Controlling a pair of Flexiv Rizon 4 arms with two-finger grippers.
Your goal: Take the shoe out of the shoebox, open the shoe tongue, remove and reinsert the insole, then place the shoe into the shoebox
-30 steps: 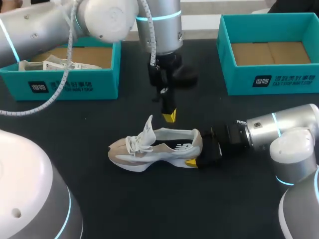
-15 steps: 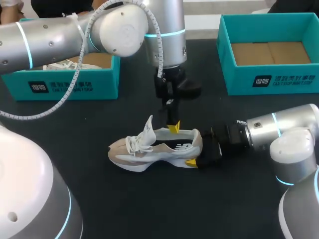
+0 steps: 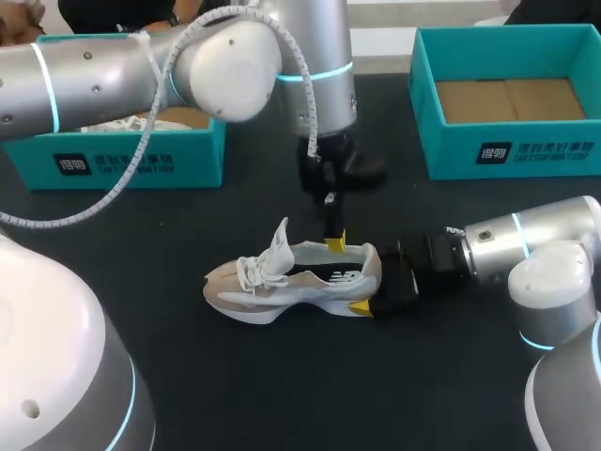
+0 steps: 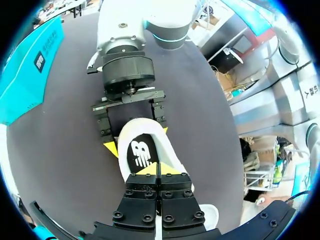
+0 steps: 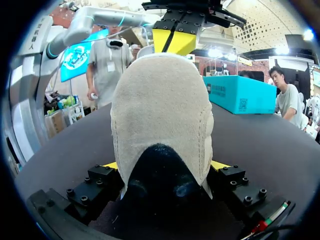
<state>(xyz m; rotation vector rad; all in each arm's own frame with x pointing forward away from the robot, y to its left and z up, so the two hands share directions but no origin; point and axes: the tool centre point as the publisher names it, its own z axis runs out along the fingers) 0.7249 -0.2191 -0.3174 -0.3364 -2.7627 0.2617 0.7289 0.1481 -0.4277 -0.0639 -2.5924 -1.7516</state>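
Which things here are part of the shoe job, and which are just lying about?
Job: shoe, right gripper clamping its heel, left gripper at its opening, and either the left shoebox or the right shoebox, cannot tell which.
Lying about: the other box; white item in the left shoebox.

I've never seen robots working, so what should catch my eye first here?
A pale shoe stands mid-table, heel clamped by the right pincer. The left pincer hangs over its opening, yellow tips together. A left shoebox and right shoebox, both teal, sit behind.
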